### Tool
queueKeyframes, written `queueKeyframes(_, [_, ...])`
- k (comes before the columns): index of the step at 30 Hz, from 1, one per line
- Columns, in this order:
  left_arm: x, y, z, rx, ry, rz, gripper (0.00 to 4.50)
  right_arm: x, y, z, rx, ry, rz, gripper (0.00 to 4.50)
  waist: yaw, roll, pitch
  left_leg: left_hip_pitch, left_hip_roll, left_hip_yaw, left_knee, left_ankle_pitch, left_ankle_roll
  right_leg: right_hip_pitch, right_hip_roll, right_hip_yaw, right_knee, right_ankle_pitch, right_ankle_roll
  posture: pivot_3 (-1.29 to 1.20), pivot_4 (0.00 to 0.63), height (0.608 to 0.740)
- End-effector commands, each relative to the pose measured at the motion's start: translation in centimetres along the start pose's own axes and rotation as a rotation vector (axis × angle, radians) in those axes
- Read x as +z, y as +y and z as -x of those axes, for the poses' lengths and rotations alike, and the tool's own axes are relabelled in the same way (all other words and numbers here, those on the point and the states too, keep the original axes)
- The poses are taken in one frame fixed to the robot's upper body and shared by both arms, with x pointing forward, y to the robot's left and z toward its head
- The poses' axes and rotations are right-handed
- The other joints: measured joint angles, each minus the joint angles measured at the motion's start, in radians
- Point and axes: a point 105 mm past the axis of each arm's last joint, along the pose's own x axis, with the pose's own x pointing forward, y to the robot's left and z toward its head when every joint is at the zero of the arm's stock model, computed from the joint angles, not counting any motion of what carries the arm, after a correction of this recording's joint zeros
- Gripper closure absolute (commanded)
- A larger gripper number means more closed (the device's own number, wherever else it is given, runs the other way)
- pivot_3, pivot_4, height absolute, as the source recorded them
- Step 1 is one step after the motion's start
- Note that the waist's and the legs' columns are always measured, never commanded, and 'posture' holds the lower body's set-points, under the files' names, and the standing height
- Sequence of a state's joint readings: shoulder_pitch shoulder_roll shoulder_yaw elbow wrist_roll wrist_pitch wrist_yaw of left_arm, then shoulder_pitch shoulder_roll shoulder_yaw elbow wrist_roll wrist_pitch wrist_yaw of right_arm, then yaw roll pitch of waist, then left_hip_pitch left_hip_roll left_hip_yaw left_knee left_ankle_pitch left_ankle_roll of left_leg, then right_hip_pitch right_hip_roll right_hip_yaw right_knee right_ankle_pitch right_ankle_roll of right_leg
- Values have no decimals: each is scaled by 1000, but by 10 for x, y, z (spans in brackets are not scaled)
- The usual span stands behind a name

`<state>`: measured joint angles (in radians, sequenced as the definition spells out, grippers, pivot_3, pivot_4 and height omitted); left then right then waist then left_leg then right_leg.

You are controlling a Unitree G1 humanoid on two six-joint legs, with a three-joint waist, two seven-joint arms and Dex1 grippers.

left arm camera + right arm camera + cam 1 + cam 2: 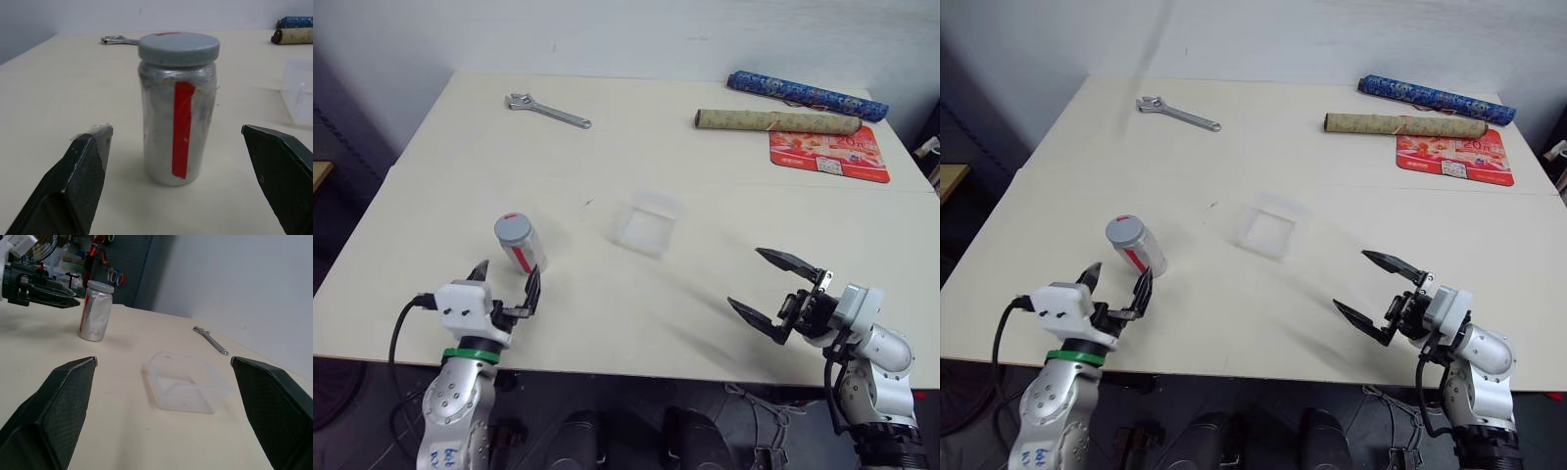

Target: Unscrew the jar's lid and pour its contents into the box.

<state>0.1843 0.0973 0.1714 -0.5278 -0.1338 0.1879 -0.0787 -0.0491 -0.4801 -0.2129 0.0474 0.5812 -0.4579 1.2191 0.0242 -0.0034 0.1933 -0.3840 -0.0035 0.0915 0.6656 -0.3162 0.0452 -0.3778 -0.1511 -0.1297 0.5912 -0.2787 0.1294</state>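
Note:
The jar [522,249] stands upright on the cream table, left of centre, whitish with a red stripe [182,128]. Its grey lid [178,48] sits screwed on top. My left gripper [506,282] is open just in front of the jar, one finger on each side, touching nothing. The box [647,223] of translucent white plastic lies to the right of the jar, near the table's middle. My right gripper [773,291] hangs open near the front right edge, apart from the box. The contents are visible through the jar.
A metal wrench [547,111] lies at the back left. Two rolled tubes [777,120] and a red flat mat [829,155] lie at the back right. The table's front edge [636,370] runs just before both grippers.

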Motion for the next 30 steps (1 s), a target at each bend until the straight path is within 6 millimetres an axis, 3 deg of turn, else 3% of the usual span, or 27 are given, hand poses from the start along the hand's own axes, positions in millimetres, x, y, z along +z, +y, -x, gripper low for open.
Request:
queueKeyframes(1, [4,-5,-11,25,-23,-38,39,14,-3,-3,-8,-20,44,0,1,0,0,0,0,0,0,0,0,0,0,0,0,0,0,0,150,740])
queueKeyframes(18, [-2,-10,-65,43,-95,-57,39,19,4,4,-77,22,49,0,2,0,0,0,1,1,1,0,2,-1,0,0,0,0,0,0,150,740])
queueKeyframes(25, [6,-11,-65,9,-142,-38,2150,11,5,13,-104,24,44,0,2,0,0,0,1,1,1,1,4,-1,0,0,0,0,0,0,150,740])
queueKeyframes(30, [36,3,-62,-194,-263,23,2150,10,10,11,-67,21,-11,0,1,0,0,0,1,1,1,1,4,-1,0,0,0,0,0,0,150,740])
